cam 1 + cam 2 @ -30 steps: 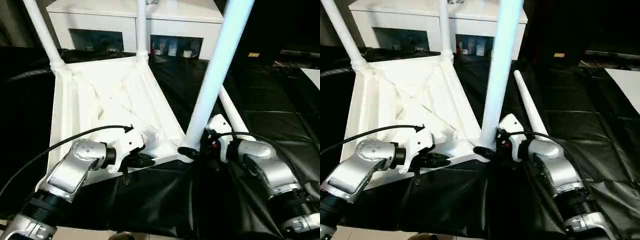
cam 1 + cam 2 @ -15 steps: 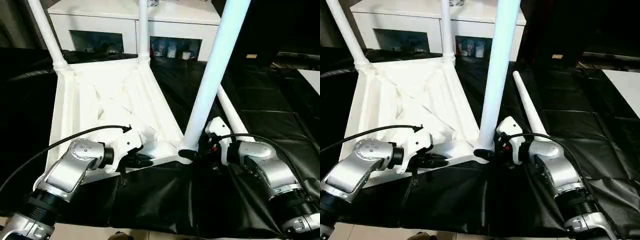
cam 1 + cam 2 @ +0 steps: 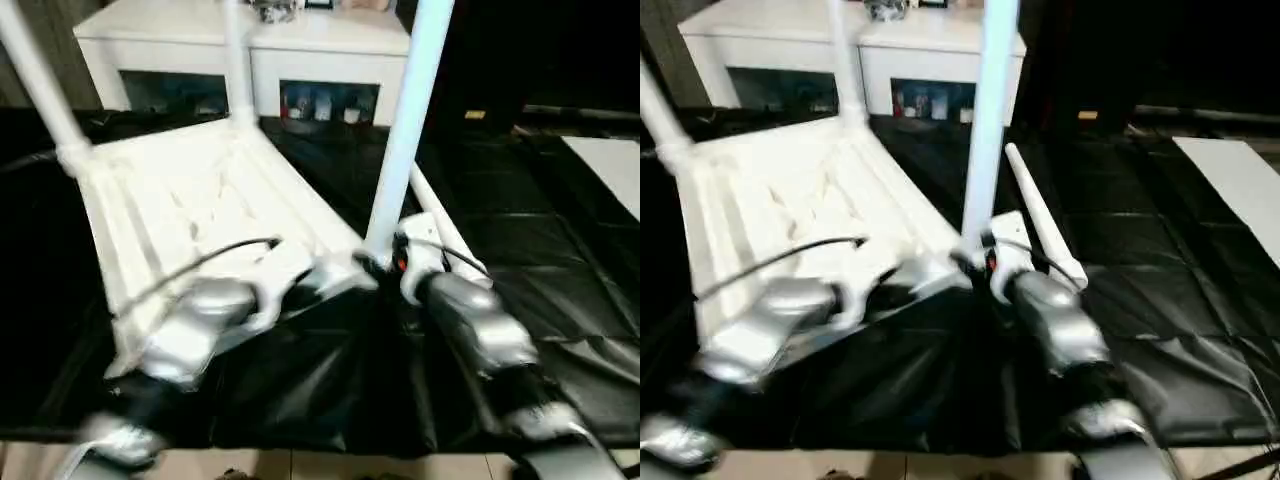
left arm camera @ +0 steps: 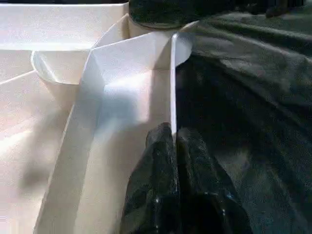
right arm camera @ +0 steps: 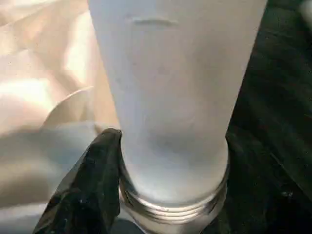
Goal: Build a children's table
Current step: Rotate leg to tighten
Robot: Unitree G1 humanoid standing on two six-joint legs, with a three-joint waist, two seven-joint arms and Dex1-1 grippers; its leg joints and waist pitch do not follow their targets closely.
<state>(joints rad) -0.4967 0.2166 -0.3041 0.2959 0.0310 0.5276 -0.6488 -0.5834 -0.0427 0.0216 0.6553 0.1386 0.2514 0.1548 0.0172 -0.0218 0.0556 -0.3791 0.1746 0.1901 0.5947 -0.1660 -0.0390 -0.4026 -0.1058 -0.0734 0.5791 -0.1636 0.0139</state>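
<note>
White plastic dominates your view: the table top (image 3: 190, 205) lies upside down on the black sheet (image 3: 560, 260), ribbed underside up, and everything else is best placed from it. Two legs stand in its far corner sockets, the far left leg (image 3: 40, 85) and the far right leg (image 3: 238, 65), both rising toward the white cabinet (image 3: 250, 45) behind the top. At the near right corner a third leg (image 3: 405, 120) stands upright, and in your right wrist view its threaded base (image 5: 173, 202) sits at the corner socket, with threads visible below the tube. Your right gripper (image 3: 385, 265) is at that base: one black finger (image 5: 90, 190) lies against the side of the tube, and the jaws stand partly open around the leg, though you cannot tell from these views whether they actually clamp it. The fourth leg (image 3: 1035, 215) lies flat on the black sheet just beside the top's right edge, behind your right forearm. Your left gripper (image 4: 174, 146) is pinched closed on the thin near rim (image 4: 173, 83) of the top, close to the same near right corner, with the two black fingertips pressed on either side of the wall.
</note>
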